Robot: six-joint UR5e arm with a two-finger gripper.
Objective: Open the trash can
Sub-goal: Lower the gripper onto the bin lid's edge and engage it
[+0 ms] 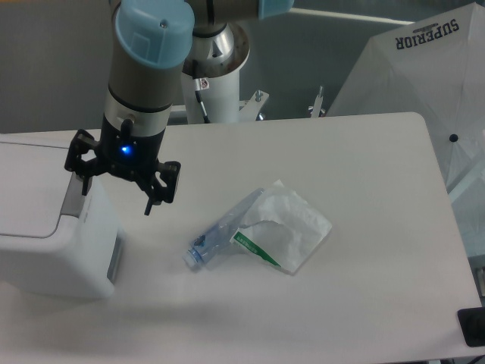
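The trash can [45, 227] is a big white boxy bin at the table's left edge, lid down and flat. Its grey push tab [70, 199] sits on the lid's right side, partly covered by my left finger. My gripper [115, 199] hangs open above the bin's right edge. One fingertip is over the tab, the other is over the table just right of the bin. Nothing is held between the fingers.
A clear plastic bottle [220, 236] lies on the table's middle, its cap toward the front left. A white plastic bag with a green strip [286, 231] lies against it on the right. A white umbrella [424, 83] stands beyond the table's right rear corner.
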